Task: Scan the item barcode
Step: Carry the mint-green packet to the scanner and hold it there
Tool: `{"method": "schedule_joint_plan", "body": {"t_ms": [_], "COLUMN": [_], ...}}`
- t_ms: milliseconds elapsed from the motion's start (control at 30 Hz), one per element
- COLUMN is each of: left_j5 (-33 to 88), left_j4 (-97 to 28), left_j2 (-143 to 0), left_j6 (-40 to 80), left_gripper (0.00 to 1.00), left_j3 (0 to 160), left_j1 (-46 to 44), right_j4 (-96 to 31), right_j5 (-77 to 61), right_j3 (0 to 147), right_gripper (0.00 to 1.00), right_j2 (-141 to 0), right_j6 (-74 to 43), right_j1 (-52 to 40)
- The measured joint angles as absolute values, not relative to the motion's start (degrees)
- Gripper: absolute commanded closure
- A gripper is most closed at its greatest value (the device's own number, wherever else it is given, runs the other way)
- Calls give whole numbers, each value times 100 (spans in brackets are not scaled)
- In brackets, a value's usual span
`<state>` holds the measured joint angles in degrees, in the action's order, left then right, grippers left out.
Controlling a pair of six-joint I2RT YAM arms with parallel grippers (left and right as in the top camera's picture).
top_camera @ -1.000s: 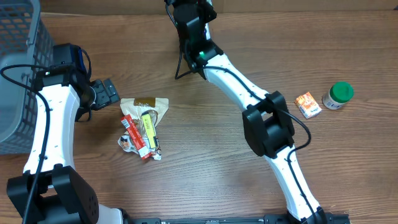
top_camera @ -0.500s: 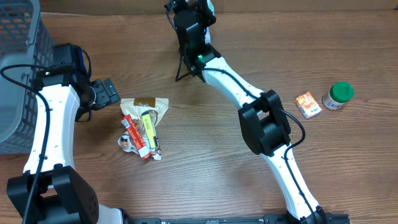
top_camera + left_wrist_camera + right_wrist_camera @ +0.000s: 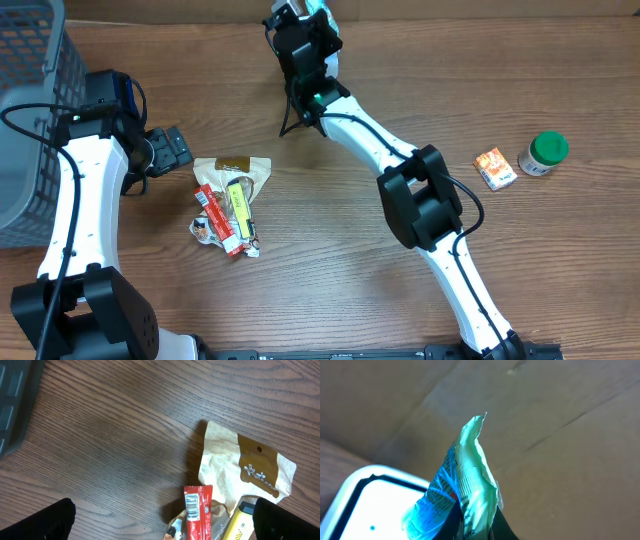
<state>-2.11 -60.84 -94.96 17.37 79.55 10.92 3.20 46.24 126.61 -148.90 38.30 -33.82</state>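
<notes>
Right hand (image 3: 474,527) is far up and to the right of the tan pouch (image 3: 235,168), at the back edge of the counter (image 3: 330,260), fingers pressed together and pinching a crinkled blue-and-white packet (image 3: 470,470). In the right wrist view the packet stands up on edge out of the fingers, with fine printed lines on its pale side, too blurred to tell if they are a barcode. A white panel (image 3: 375,495) with a dark border is just left of the packet, can't tell what it is. Left hand (image 3: 175,150) is just left of the tan pouch, well above the counter, fingers (image 3: 50,520) spread wide and holding nothing. The pouch lies flat. A red bar (image 3: 197,510) is touching its lower edge, barcode (image 3: 191,505) face up. A yellow item (image 3: 240,200) lies on the pouch's lower part, beside the bar. A grey basket (image 3: 25,100) is well left of the pouch, past the left arm. A small orange carton (image 3: 494,168) and a green-lidded jar (image 3: 543,153) are far right of the pouch, close together, the jar upright.
</notes>
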Motion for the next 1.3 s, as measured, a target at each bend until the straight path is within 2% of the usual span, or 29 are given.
{"method": "schedule_joint_plan", "body": {"t_ms": [533,733,933,1300], "left_j5": [-211,-211,-211,-211], "left_j4": [-6082,-6082,-6082,-6082], "left_j2": [-9496,-9496,-9496,-9496], "left_j6": [1737,1737,1737,1737], "left_gripper": [0,0,0,0], "left_j3": [7955,7955,7955,7955], "left_j1": [1092,1092,1092,1092], "right_j4": [-215,454,482,128], "right_j5": [4584,4718,4831,4829], "right_j3": [12750,12744,12744,12744], "right_gripper": [96,96,96,96], "right_j2": [-14890,-14901,-14912,-14912], "right_j6": [3577,3881,4069,3715], "right_j1": [-3603,-3579,-3406,-2965]}}
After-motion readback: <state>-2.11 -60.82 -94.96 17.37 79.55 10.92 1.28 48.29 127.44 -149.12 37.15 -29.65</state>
